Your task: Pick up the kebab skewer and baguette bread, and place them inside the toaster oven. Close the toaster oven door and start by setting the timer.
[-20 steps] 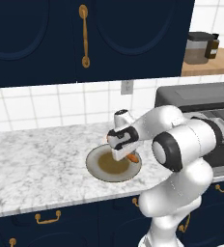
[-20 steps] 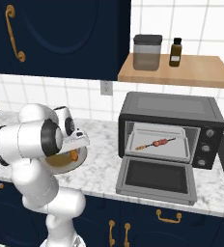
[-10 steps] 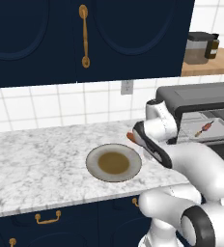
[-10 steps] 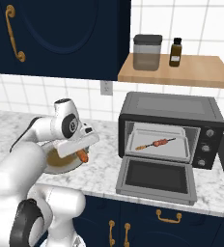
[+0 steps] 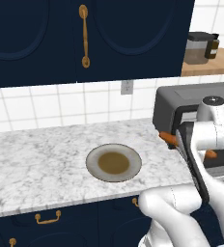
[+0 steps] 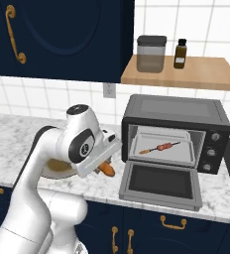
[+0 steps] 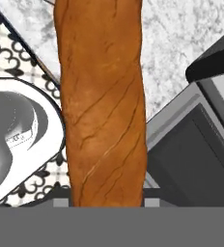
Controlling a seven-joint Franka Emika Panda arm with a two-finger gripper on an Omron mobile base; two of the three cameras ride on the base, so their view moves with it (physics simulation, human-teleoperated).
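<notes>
Right base view, left to right: the emptied plate [image 6: 55, 168] on the marble counter [image 6: 18, 131], then the gripper [image 6: 105, 166] closed on the baguette [image 6: 106, 169], then the toaster oven [image 6: 179, 131] with its door [image 6: 159, 183] folded down and the kebab skewer [image 6: 159, 147] already on the tray inside. The loaf lies just left of the door's near left corner, so the cavity is to its right and farther back. In the hand view the baguette [image 7: 102, 101] runs lengthwise out from the jaws, which looks set to go in end-first.
</notes>
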